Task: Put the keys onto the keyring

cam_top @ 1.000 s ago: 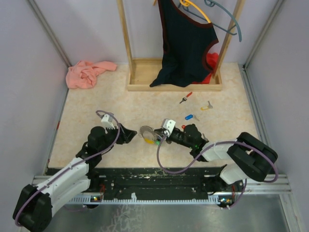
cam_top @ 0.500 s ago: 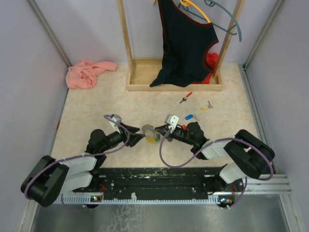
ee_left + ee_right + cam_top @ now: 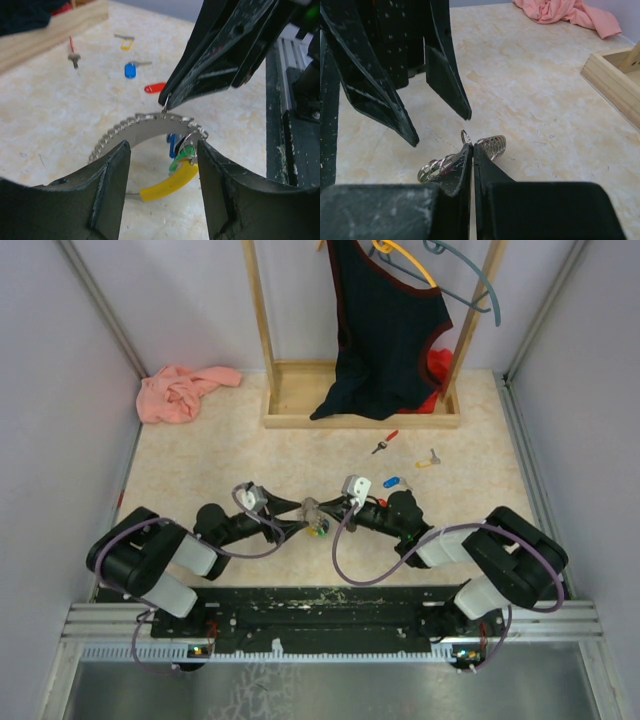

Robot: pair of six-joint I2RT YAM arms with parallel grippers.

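The keyring (image 3: pixel 145 125), a grey ridged loop with a yellow section (image 3: pixel 167 185) and small green and blue tags, hangs just over the table between both grippers. My right gripper (image 3: pixel 472 146) is shut on a small wire ring at the keyring's top (image 3: pixel 492 145). My left gripper (image 3: pixel 162 145) is open, one finger on each side of the loop, and does not hold it. Loose keys lie beyond: a red one (image 3: pixel 385 443), a yellow one (image 3: pixel 428 459) and a blue one (image 3: pixel 392 482). In the top view the keyring (image 3: pixel 313 515) sits at centre front.
A wooden rack (image 3: pixel 300 400) with a dark garment (image 3: pixel 385 330) and hangers stands at the back. A pink cloth (image 3: pixel 185 390) lies at the back left. A small red tag (image 3: pixel 155 88) lies near the blue key. The black rail (image 3: pixel 320 610) runs along the near edge.
My left arm has reached right, bringing its open fingers around the keyring. The right gripper has shifted slightly, still holding the ring.
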